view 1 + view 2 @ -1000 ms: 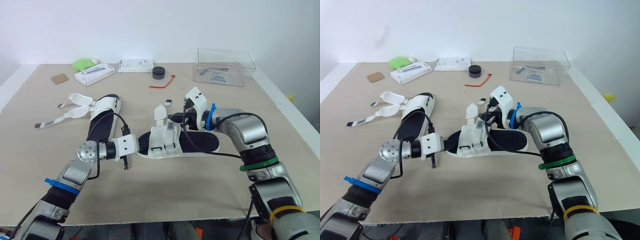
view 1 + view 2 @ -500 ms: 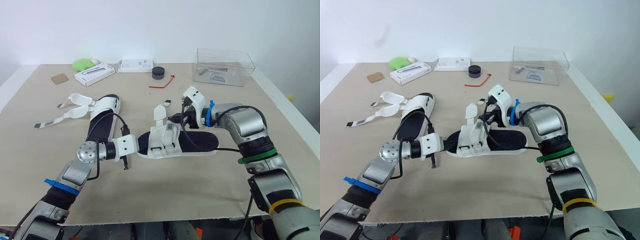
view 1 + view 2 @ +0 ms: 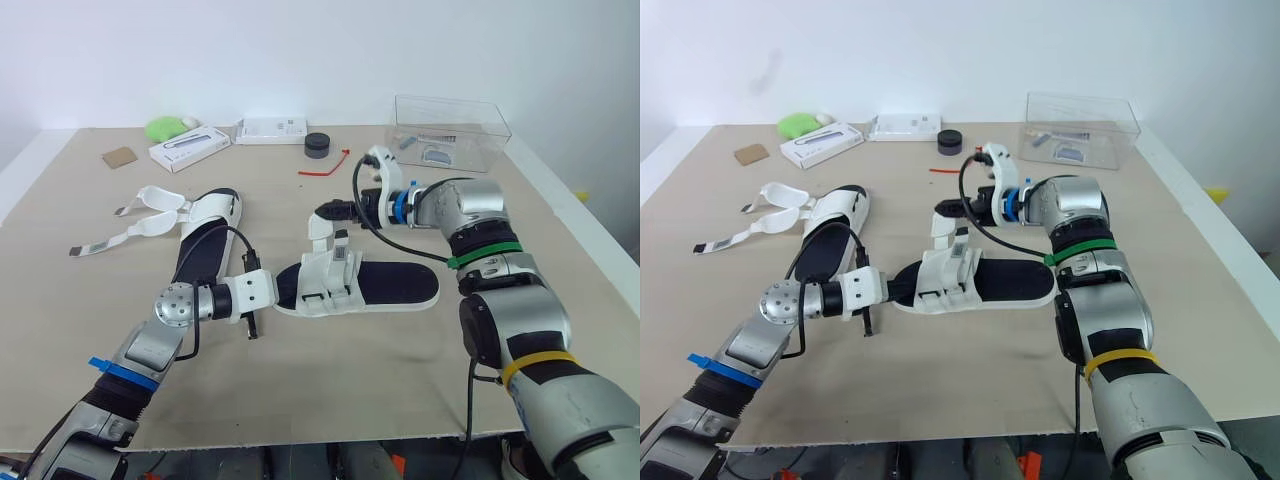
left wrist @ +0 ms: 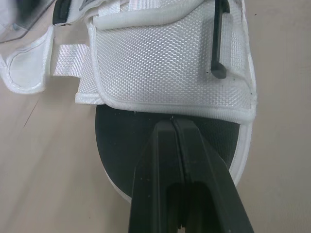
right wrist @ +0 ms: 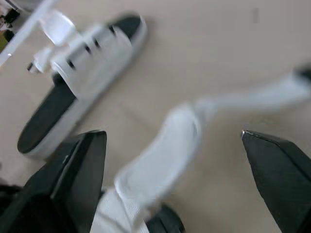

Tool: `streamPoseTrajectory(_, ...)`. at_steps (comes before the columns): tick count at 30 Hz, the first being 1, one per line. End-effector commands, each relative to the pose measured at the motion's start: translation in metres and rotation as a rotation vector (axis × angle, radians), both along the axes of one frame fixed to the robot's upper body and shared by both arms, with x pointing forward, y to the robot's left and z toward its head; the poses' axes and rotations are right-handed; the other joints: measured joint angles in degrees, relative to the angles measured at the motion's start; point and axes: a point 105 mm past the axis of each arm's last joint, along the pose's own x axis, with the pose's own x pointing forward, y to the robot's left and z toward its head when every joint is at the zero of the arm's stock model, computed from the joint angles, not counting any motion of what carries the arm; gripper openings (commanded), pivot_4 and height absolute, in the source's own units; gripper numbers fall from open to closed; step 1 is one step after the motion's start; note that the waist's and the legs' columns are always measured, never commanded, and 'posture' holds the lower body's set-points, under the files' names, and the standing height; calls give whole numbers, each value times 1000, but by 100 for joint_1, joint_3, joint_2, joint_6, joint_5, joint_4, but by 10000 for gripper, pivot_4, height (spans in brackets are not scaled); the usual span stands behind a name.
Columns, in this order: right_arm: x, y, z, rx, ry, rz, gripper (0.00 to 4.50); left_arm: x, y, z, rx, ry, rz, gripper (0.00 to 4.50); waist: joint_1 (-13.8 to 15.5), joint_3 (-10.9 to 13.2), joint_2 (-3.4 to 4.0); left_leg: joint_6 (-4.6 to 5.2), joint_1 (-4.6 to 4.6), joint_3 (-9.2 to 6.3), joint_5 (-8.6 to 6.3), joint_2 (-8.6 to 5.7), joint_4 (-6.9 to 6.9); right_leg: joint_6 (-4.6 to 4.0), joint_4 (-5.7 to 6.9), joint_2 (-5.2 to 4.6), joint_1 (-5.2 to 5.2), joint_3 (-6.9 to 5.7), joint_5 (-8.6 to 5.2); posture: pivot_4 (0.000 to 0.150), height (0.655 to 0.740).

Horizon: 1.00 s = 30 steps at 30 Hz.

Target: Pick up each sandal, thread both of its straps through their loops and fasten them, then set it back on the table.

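Note:
One white sandal with a black footbed (image 3: pixel 385 285) lies flat at the table's centre. Its rear strap (image 3: pixel 325 280) lies across the footbed, and its front strap (image 3: pixel 321 228) is loose. My left gripper (image 3: pixel 272 292) is shut, its fingertips (image 4: pixel 172 125) resting on the footbed at the toe, just short of the front strap. My right gripper (image 3: pixel 332 210) hovers open by the top of the loose strap (image 5: pixel 163 160), with its fingers (image 5: pixel 80 170) wide apart and nothing gripped. The second sandal (image 3: pixel 205 235) lies to the left, its straps (image 3: pixel 150 200) spread out unfastened.
Along the back of the table lie a clear plastic box (image 3: pixel 450 130), a black round cap (image 3: pixel 318 145), a red tie (image 3: pixel 325 165), two white boxes (image 3: pixel 190 148), a green lump (image 3: pixel 165 127) and a brown card (image 3: pixel 119 157). The table's front edge runs close behind my arms.
My right gripper has opened, let go of the rear strap and swung up and back from the sandal. The left gripper and both sandals stay put.

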Motion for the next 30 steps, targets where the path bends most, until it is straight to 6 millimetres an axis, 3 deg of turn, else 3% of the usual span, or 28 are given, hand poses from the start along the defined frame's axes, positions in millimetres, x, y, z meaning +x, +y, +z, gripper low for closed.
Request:
streamPoseTrajectory(1, 2, 7, 18, 19, -38, 31, 44678, -5, 11, -32, 94, 98, 37, 0, -3, 0, 0, 0, 0, -1, 0, 0, 0, 0, 0, 1, 0, -1, 0, 1500, 7400)
streamPoseTrajectory(7, -8, 35, 25, 208, 83, 107, 44678, -5, 13, -32, 97, 93, 47, 0, -20, 0, 1, 0, 2, -2, 0, 2, -1, -3, 1, 7, 0, -3, 2, 1500, 7400)
streamPoseTrajectory(15, -16, 60, 19, 213, 117, 190, 44678, -7, 18, -31, 100, 90, 65, 0, -39, 1, 1, -4, 0, -5, -2, 3, -5, -3, 0, 7, -1, -7, 2, 1500, 7400)
streamPoseTrajectory(20, -14, 67, 26, 236, 82, 191, 44678, -11, 21, -34, 102, 95, 79, 0, -66, 1, 2, -6, 0, -10, -4, 4, -14, -5, 0, 6, -3, -6, 2, 1500, 7400)
streamPoseTrajectory(30, -6, 67, 60, 355, 11, 149, 44678, -11, 20, -35, 97, 99, 89, 0, -130, 2, 3, -8, 0, -11, -5, 4, -16, -6, 0, 4, -4, -8, 2, 1500, 7400)
